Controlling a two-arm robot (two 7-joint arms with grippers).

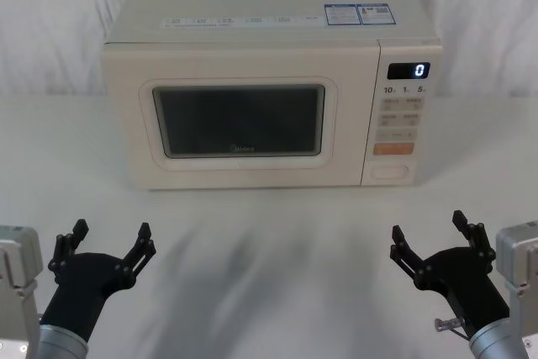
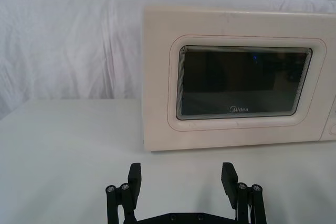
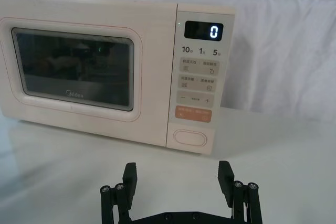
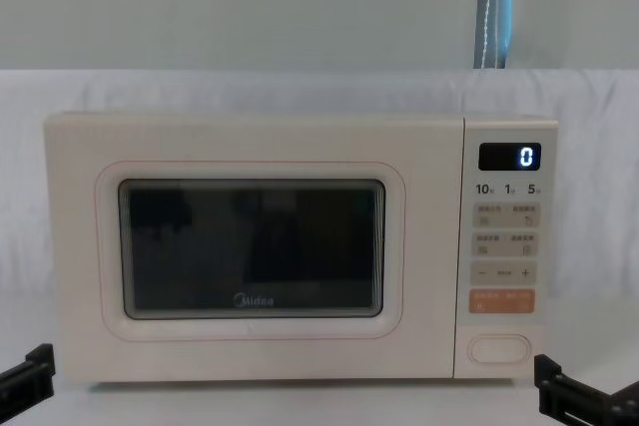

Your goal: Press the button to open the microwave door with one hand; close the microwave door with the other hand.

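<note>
The cream microwave stands at the back of the white table, its display showing a blue 0. Its door with the dark glass window is shut flush; the same door faces both wrist cameras and the chest camera. The wide oblong button sits at the bottom of the control panel, under the orange key. My left gripper hovers open near the table's front left, well short of the door. My right gripper is open at the front right, in line with the button but apart from it.
White cloth hangs behind the microwave. Bare tabletop lies between the grippers and the microwave's front. A grey-blue pole rises behind the oven.
</note>
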